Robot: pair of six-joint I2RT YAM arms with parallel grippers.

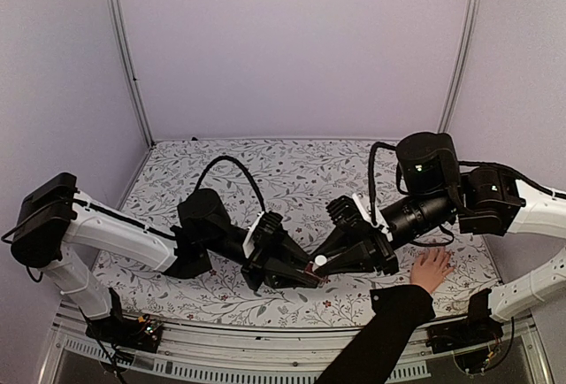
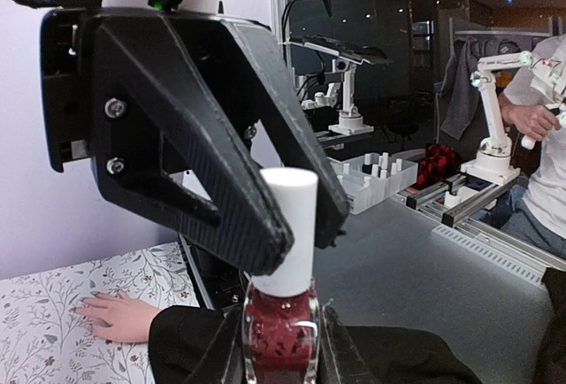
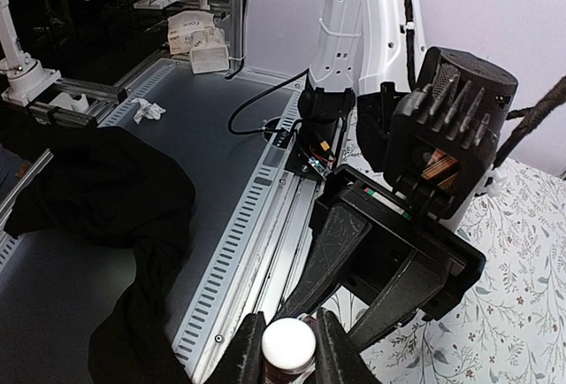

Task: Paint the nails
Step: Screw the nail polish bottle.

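A small dark-red bottle (image 2: pixel 281 335) with a white cap (image 2: pixel 288 225) is held upright above the table's front part. My left gripper (image 2: pixel 281 326) is shut on its glass body. My right gripper (image 3: pixel 288 338) comes from the other side, and its fingers (image 3: pixel 252 353) press both sides of the white cap (image 3: pixel 288 345). In the top view the two grippers meet at the cap (image 1: pixel 319 262). A light-skinned hand (image 1: pixel 431 269) with a black sleeve (image 1: pixel 380 326) lies flat, fingers spread, to the right of the grippers. The nails of the hand (image 2: pixel 113 316) are too small to make out.
The floral table cover (image 1: pixel 292 172) lies under both arms. The metal front rail (image 3: pixel 265 225) runs along the table's front edge. The sleeved arm crosses the rail at the front right. Side posts (image 1: pixel 124 48) stand at the back corners.
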